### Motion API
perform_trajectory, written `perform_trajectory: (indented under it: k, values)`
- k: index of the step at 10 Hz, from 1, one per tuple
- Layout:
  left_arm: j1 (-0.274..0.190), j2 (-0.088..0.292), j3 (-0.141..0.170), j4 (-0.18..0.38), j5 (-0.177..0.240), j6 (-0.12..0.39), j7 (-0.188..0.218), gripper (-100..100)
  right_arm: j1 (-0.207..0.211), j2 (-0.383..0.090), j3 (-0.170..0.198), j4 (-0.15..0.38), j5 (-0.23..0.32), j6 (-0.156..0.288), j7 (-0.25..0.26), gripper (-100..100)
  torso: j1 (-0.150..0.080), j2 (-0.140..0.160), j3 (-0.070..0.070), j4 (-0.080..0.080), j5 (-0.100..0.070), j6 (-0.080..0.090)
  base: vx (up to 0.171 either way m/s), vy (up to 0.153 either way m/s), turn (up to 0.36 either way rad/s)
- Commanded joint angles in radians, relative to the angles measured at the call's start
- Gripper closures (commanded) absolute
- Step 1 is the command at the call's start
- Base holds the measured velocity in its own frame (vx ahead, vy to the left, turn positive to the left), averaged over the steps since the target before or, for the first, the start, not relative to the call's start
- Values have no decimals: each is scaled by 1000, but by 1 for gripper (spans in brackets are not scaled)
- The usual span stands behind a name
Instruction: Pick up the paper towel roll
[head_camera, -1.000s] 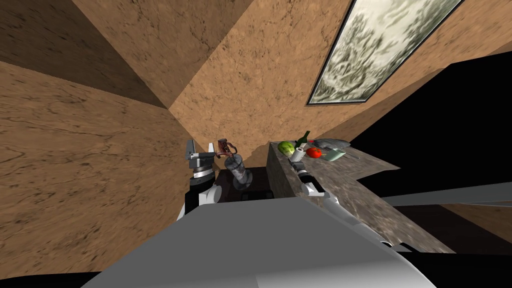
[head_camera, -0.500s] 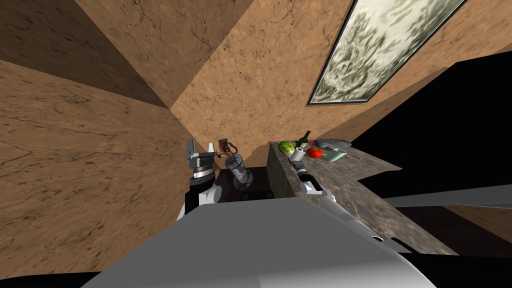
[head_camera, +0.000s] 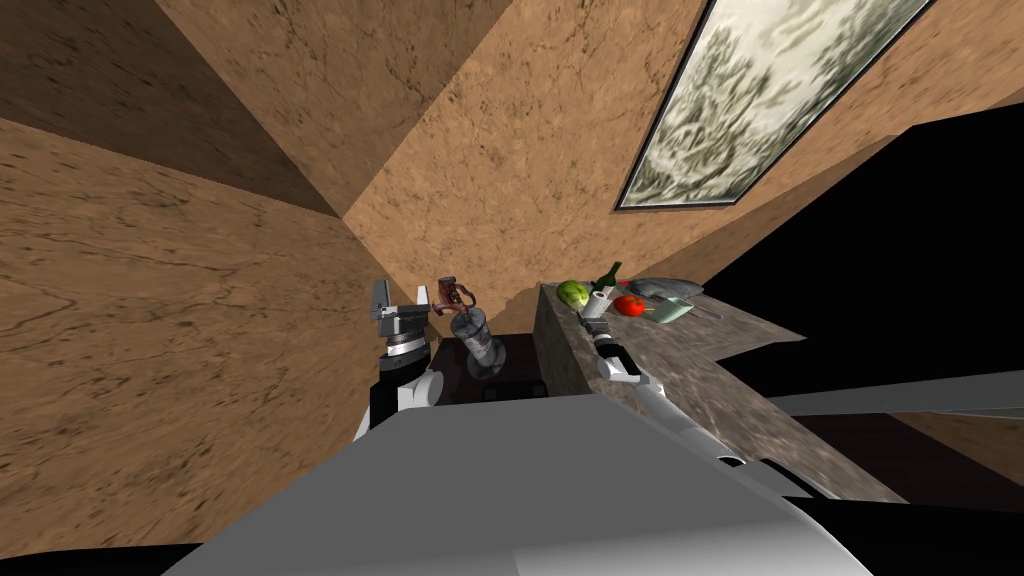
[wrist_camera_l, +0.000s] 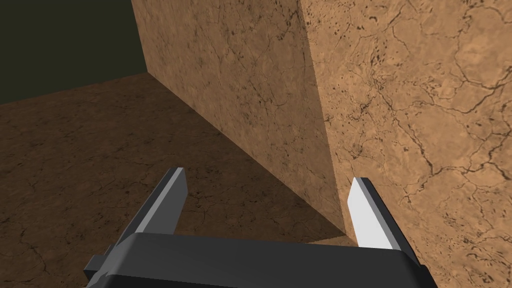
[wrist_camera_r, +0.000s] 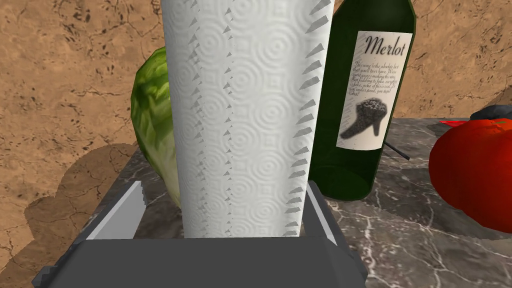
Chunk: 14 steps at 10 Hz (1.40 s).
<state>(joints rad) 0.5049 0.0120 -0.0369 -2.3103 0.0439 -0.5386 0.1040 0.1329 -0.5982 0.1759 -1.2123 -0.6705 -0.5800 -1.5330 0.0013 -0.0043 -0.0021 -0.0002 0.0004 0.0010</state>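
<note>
The paper towel roll (wrist_camera_r: 240, 115) is white and embossed, and it stands upright on a dark marbled counter (wrist_camera_r: 410, 235). My right gripper (wrist_camera_r: 222, 186) is open with the roll between its fingers. One finger (wrist_camera_r: 314, 207) lies against the roll's side, while the other finger (wrist_camera_r: 122, 210) stands a little off it. In the head view the roll (head_camera: 597, 303) is near the counter's far end, with my right gripper (head_camera: 594, 322) reaching to it. My left gripper (head_camera: 400, 300) is raised beside the wall, open and empty (wrist_camera_l: 268, 176).
A green lettuce (wrist_camera_r: 150, 120) sits just behind the roll and a dark Merlot bottle (wrist_camera_r: 365, 100) stands close beside it. A red tomato (wrist_camera_r: 475, 170) lies further along the counter. A pale green dish (head_camera: 672, 311) and grey pan (head_camera: 660, 288) lie beyond. A grey jar (head_camera: 478, 345) stands left of the counter.
My right arm has stretched slightly further along the counter toward the roll. The left arm and the things on the counter have stayed put.
</note>
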Motion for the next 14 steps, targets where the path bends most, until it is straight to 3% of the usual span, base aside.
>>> perform_trajectory:
  k: [1, 4, 5, 7, 14]
  values:
    - [0, 0, 0, 0, 0, 0, 0, 0, 0, 0, 0, 0, 0, 0, 0, -100, 0, 0, 0, 0, 0, 0, 3, -3, -11]
    - [0, 0, 0, 0, 0, 0, 0, 0, 0, 0, 0, 0, 0, 0, 0, -100, 1, 1, 0, 0, 0, 0, -3, 3, 10]
    - [0, 0, 0, 0, 0, 0, 0, 0, -50, 50, -43, 40, -10, -5, 50, -100, 0, 0, 0, 0, 0, 0, -26, 25, 86]
    - [0, 0, 0, 0, 0, 0, 0, 0, -52, 57, -43, 40, -10, -5, 71, -100, 4, 1, 1, 1, 1, -2, -21, 20, 68]
    - [0, 0, 0, 0, 0, 0, 0, 0, -52, 57, -43, 40, -10, -5, 71, -100, 1, 0, 0, 0, 0, -1, 2, -2, -8]
